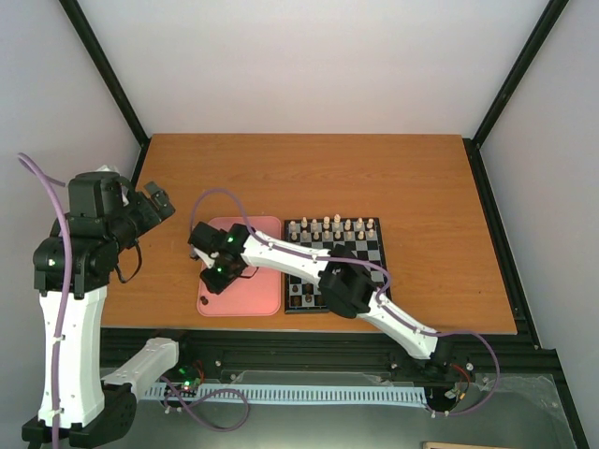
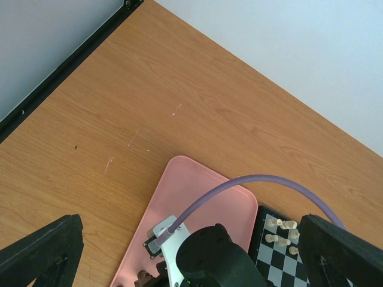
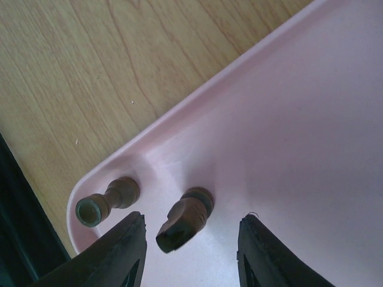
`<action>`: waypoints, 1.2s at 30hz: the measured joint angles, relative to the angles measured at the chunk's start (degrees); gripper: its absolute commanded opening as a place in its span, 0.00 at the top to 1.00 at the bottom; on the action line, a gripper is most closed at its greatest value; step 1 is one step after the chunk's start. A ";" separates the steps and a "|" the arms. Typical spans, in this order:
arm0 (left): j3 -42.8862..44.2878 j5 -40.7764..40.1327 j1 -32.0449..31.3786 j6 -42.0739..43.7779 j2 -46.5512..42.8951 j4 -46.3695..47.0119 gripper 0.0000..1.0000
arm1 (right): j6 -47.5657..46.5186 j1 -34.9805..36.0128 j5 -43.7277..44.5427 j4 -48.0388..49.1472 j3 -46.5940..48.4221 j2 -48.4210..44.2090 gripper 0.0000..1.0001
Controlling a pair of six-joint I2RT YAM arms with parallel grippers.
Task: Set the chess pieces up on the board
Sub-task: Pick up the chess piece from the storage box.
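In the right wrist view, two dark brown chess pieces sit in the near-left corner of a pink tray (image 3: 299, 119). A knight-shaped piece (image 3: 184, 218) stands between the spread fingers of my right gripper (image 3: 192, 218), which is open and touches nothing. A second piece (image 3: 108, 201) stands upright just left of the left finger (image 3: 122, 251). From above, my right gripper (image 1: 217, 276) hangs over that tray corner, left of the board (image 1: 365, 253). A few dark pieces (image 1: 301, 297) stand at the board's near edge. My left gripper (image 1: 154, 204) is raised at the far left, open and empty.
Cream-white pieces (image 1: 332, 226) line the board's far rows. The right arm's links and purple cable (image 2: 263, 179) stretch over the board and the tray (image 2: 197, 191). Bare wooden table (image 1: 309, 178) lies behind both. Black frame rails run along the table's left and right edges.
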 measured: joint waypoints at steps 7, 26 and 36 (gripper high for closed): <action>-0.11 0.07 0.00 0.02 0.00 -0.22 0.00 | -0.22 0.00 -0.42 -0.42 1.53 1.60 0.70; -1.42 0.09 0.00 0.02 -0.44 -0.42 0.00 | -2.01 0.00 1.53 0.11 -0.98 -0.31 0.97; -2.40 0.87 0.00 0.02 -1.36 -0.33 0.00 | -0.37 -3.17 7.74 -0.26 -17.86 -20.79 0.97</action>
